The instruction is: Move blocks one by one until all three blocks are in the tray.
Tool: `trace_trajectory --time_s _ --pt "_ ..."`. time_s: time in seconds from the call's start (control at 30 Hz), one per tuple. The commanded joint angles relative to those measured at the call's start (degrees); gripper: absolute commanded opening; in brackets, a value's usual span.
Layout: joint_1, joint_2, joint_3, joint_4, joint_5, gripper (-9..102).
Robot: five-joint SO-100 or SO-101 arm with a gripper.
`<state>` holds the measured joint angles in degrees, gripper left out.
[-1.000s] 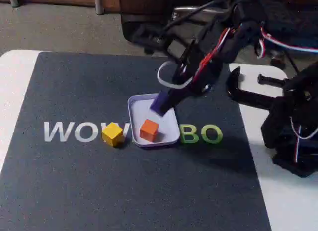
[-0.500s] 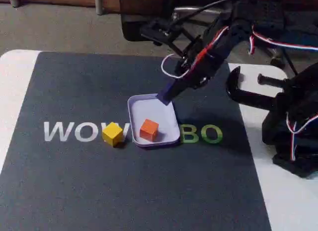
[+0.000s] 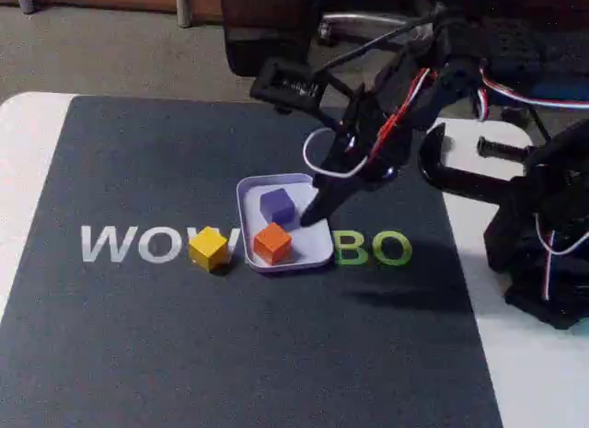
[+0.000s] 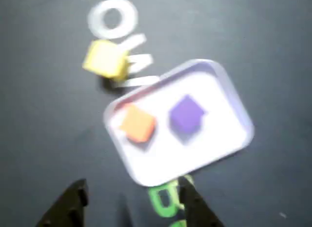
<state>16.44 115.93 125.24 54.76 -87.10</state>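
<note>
The purple block (image 3: pixel 277 206) and the orange block (image 3: pixel 272 243) lie in the pale lavender-white tray (image 3: pixel 317 256). The yellow block (image 3: pixel 209 248) sits on a dark slate-grey mat (image 3: pixel 230 345), which carries white letters (image 3: pixel 138 244) on the fixed view's left of the tray and green letters (image 3: pixel 373 248) on its right. The counter (image 3: pixel 23 170) under the mat is white. The gripper (image 3: pixel 313 212) is black, with red, white and black wires (image 3: pixel 405 97) along the arm. In the wrist view the green letters (image 4: pixel 165 200) show between the black fingers (image 4: pixel 68 205).
</note>
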Motion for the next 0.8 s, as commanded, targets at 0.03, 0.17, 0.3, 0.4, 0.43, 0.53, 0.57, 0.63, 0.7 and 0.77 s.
trace_trajectory --time_s 0.03,0.17,0.3,0.4,0.43,0.53,0.57,0.63,0.7,0.77 --pt "-4.04 -4.75 -7.65 1.49 1.05 21" --pt "-6.15 -15.38 -20.30 7.29 5.71 21" --pt "-7.82 -28.04 -36.91 16.08 10.99 21" --pt "-8.17 -33.57 -43.95 17.84 12.83 21" --pt "-8.17 -35.07 -45.44 18.11 13.18 21" --pt "-7.82 -40.61 -51.24 20.92 14.77 21" --pt "-7.65 -42.54 -53.26 21.80 15.64 21" --pt "-7.12 -45.70 -56.87 22.32 17.58 22" --pt "-6.42 -47.72 -59.33 22.32 19.07 22" --pt "-5.71 -49.31 -61.44 22.32 20.83 22"
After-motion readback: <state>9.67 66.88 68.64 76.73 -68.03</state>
